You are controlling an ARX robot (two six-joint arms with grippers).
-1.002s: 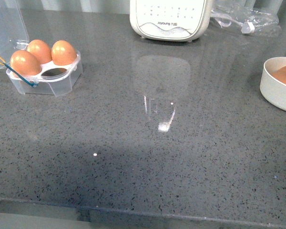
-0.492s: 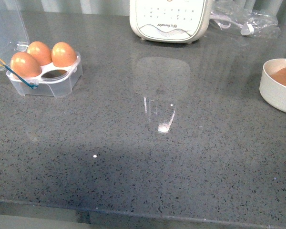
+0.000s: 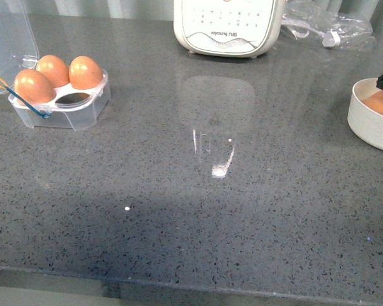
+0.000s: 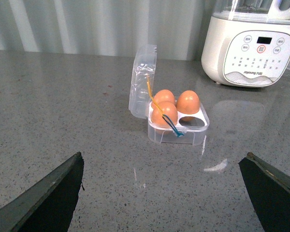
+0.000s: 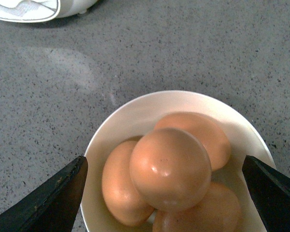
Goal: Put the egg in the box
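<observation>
Revealing top egg (image 5: pixel 170 168), bowl (image 5: pixel 135 116), right wrist best

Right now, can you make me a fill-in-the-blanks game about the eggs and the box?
The box holds ____ eggs.
Its clear lid is ____, not shut.
The white bowl sits under the ____ gripper.
Missing words: three; open; right.
</observation>
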